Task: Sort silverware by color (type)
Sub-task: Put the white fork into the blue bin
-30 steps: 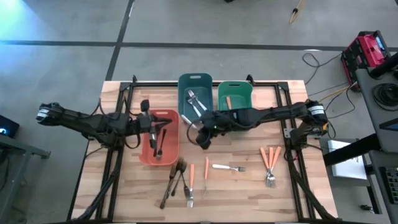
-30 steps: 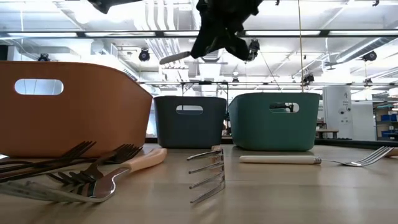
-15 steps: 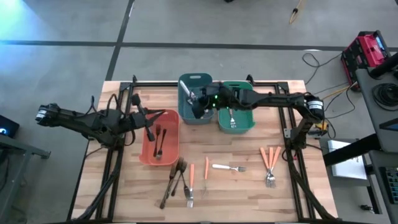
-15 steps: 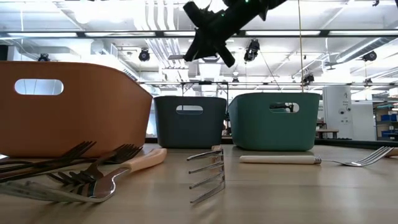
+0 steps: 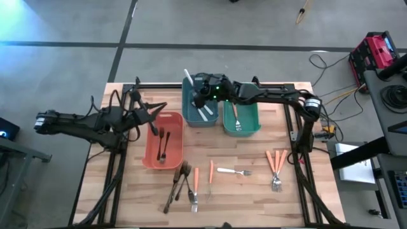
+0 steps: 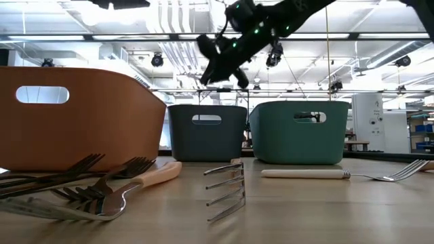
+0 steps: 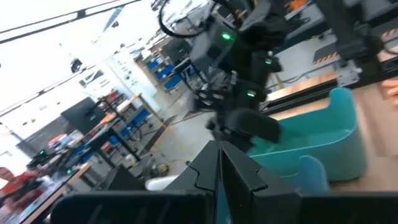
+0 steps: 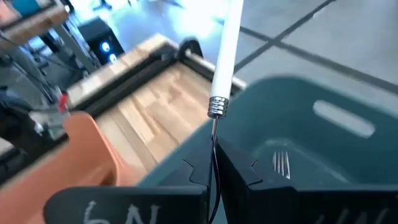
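The right arm's fingers, having swung from mid-desk, are now hovering over the blue bin, clamping a white-handled fork (release seems next); the left fingers, pressed together, are idling beside it.

The right arm is reaching across the table toward the far side, its forearm lying almost level and its wrist bending downward. The right gripper is hanging at the arm's tip with its fingers pinching together on a thin shaft. The left arm is stretching in high from the left edge, elbow slightly bent. The left gripper is pointing toward the right arm, its fingers pressing closed with no gap between them.
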{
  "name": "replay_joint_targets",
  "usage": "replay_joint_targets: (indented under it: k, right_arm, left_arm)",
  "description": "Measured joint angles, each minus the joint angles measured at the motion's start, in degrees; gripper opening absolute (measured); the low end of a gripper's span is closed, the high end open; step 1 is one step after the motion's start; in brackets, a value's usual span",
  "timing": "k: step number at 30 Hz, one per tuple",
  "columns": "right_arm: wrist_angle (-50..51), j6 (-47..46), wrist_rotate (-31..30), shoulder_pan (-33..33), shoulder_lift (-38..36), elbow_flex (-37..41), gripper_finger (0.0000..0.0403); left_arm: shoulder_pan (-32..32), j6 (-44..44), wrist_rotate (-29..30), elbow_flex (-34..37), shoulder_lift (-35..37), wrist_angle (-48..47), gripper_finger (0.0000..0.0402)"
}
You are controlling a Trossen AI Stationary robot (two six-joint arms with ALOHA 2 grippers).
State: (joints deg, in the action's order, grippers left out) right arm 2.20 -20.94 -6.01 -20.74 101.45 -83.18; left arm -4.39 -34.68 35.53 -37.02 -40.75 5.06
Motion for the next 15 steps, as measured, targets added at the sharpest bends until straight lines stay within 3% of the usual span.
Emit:
replay_joint_targets:
  k: [7, 15]
  right_arm:
    - [-2.83, -1.91, -3.16, -0.84, 2.63, -0.79, 0.0009]
    - [4.05, -1.22, -3.09, -0.4, 5.84, -5.17, 0.0009]
  left_arm:
    - [3.76, 0.0, -0.03, 0.02, -0.2, 0.13, 0.0]
    - [5.04, 0.31, -0.04, 0.05, -0.35, 0.22, 0.0]
